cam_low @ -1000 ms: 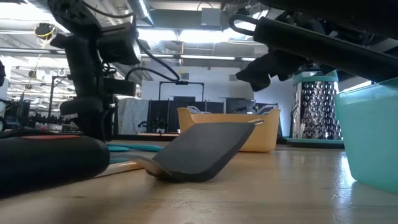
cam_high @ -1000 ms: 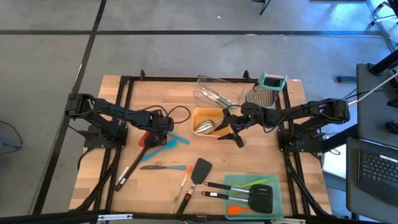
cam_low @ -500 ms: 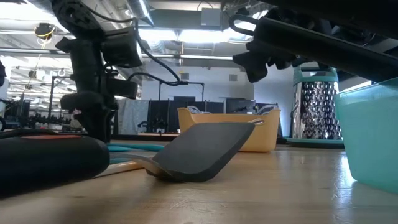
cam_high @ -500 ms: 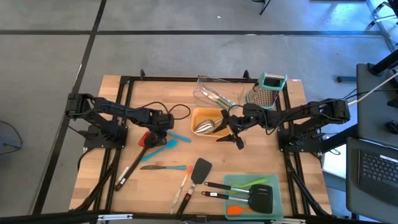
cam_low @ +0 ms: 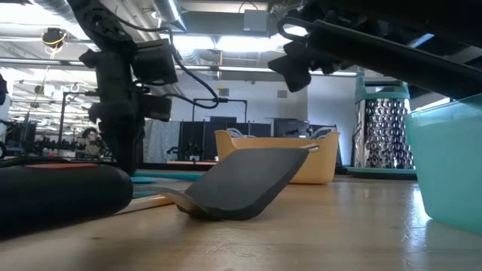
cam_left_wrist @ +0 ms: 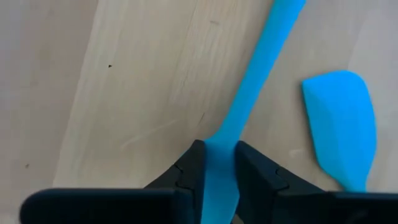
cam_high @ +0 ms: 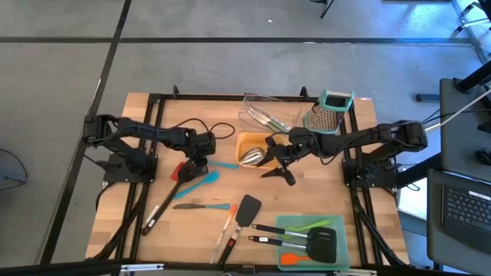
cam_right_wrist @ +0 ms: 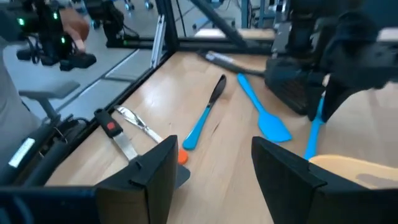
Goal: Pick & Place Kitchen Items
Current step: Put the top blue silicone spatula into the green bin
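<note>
A blue silicone utensil [cam_left_wrist: 252, 74] lies on the wooden table left of the orange tray [cam_high: 244, 140], and my left gripper [cam_left_wrist: 219, 165] is shut on it. In the high view that gripper [cam_high: 201, 159] points down at the table's left middle. A second blue spatula [cam_left_wrist: 342, 127] lies flat on the wood beside it. My right gripper [cam_right_wrist: 211, 168] hovers open above the table, over the right front part of the orange tray in the high view [cam_high: 276, 167], with nothing between its fingers. My left gripper pinches the blue utensil between its two fingers where the thin handle widens [cam_left_wrist: 219, 146]. The fingers come from above, pointing down, and lie across the utensil. The handle [cam_left_wrist: 273, 37] runs away from the fingers close over the wood; whether it rests there I cannot tell.
The orange tray holds a steel scoop [cam_high: 252, 157]. A clear tray [cam_high: 265, 116] and a steel grater [cam_high: 331, 113] stand at the back. A blue-handled knife [cam_high: 201, 205], a black spatula [cam_high: 247, 211] and a red-headed tool [cam_high: 165, 198] lie toward the near edge. A teal-green tray [cam_high: 295, 222] with spatulas sits near right.
My right gripper has moved toward the table's left and risen a little, still open. My left gripper has shifted slightly toward the table's right, over the blue utensil.
</note>
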